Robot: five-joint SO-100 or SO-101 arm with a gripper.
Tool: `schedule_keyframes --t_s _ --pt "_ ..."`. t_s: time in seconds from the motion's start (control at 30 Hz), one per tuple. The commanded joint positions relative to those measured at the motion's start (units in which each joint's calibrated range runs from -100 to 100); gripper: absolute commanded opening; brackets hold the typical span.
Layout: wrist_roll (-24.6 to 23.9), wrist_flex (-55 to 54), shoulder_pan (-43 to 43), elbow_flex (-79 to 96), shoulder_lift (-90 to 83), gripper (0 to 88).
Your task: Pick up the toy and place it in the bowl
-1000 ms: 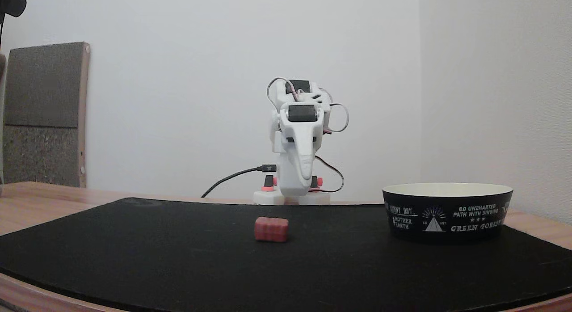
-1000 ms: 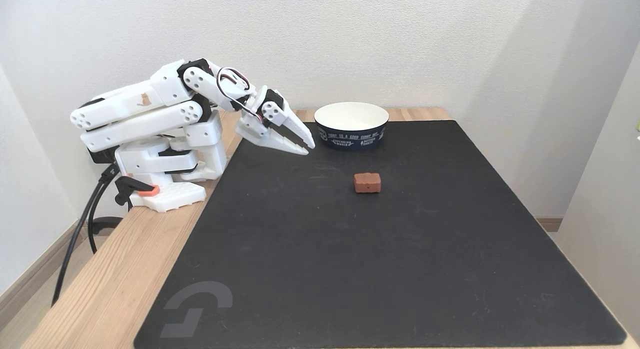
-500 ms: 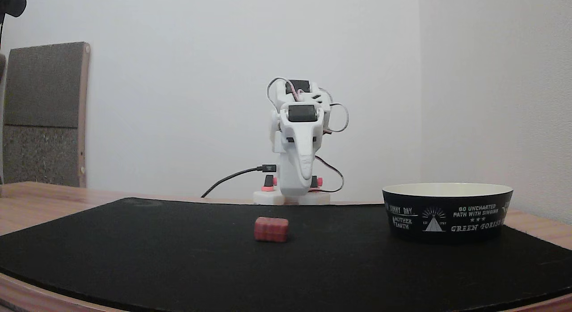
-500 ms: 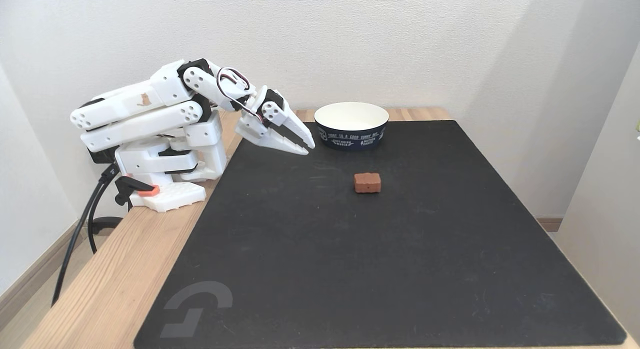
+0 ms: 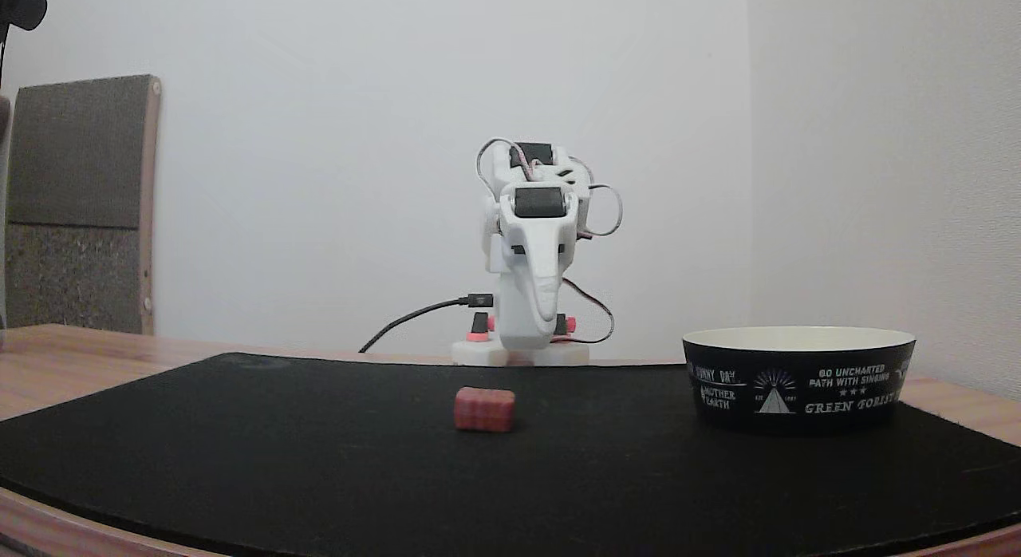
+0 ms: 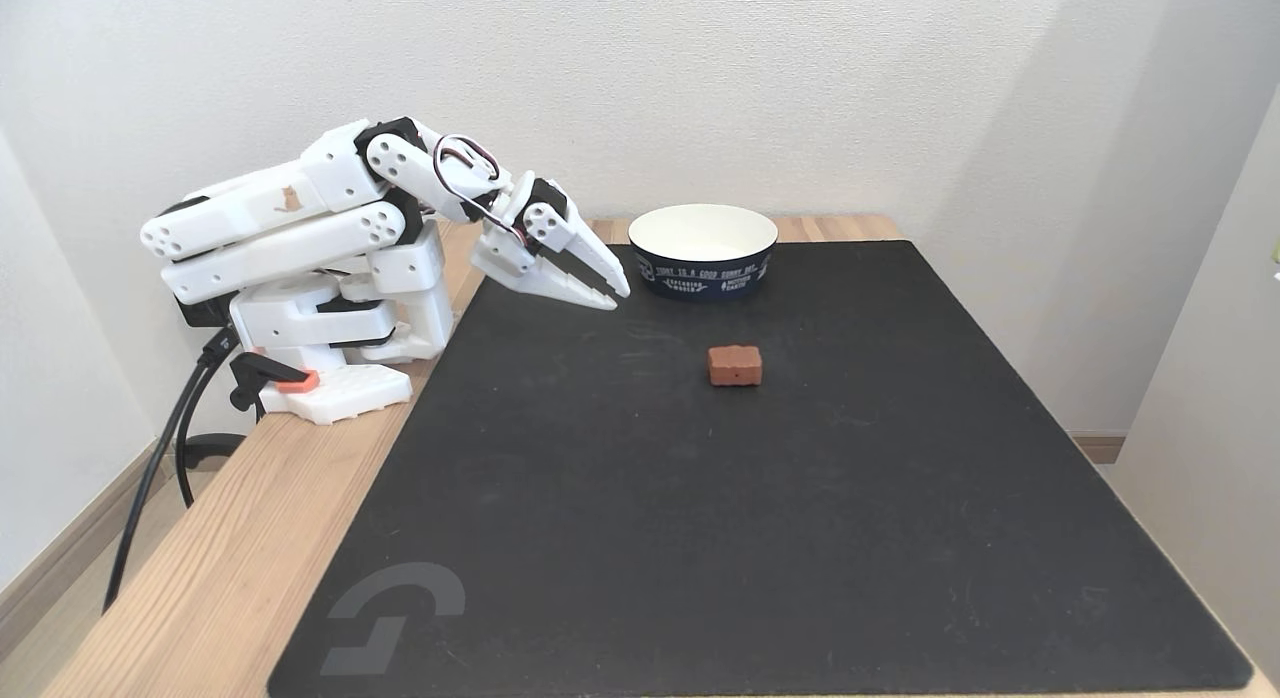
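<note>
— Red toy [image 6: 735, 365], where does it sit?

— On the black mat [image 6: 760, 538], near the mat's far edge in the higher fixed view, with bare mat all around it. The bowl [image 6: 703, 250] stands at that far edge, a little behind the toy and apart from it.

— And the gripper [image 6: 612, 290]?

— It hangs over the mat's far left corner, by the counter [image 6: 230, 568] edge, with its tips close together and holding nothing. The arm is folded up small.

— Which way is the toy from it?

— In that same view, to the right and a bit toward the camera, well apart. The toy's long side runs left to right, so it points roughly back toward the gripper.

— So what comes next?

— I think the arm must stretch out over the toy, open wide, and pinch across its short sides.
</note>
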Motion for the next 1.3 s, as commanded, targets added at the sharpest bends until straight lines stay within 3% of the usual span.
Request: schedule_keyframes --t_s 0.0,0.13,0.33,0.4,0.77,1.1,1.27 --pt "0.04 -0.72 -0.70 0.43 -0.42 6.3" --pt "0.19 -2.76 -2.20 1.07 -0.42 7.1" --pt "-0.12 -2.76 -1.45 1.07 -0.42 42.1" --pt "-0.17 -2.76 -1.45 1.07 -0.42 46.0" --pt "0.09 -2.67 3.32 -5.87 7.92 46.5" --pt "-0.23 -1.15 3.40 -47.06 60.28 46.1" --pt "-0.28 13.67 6.66 -76.99 90.54 46.1"
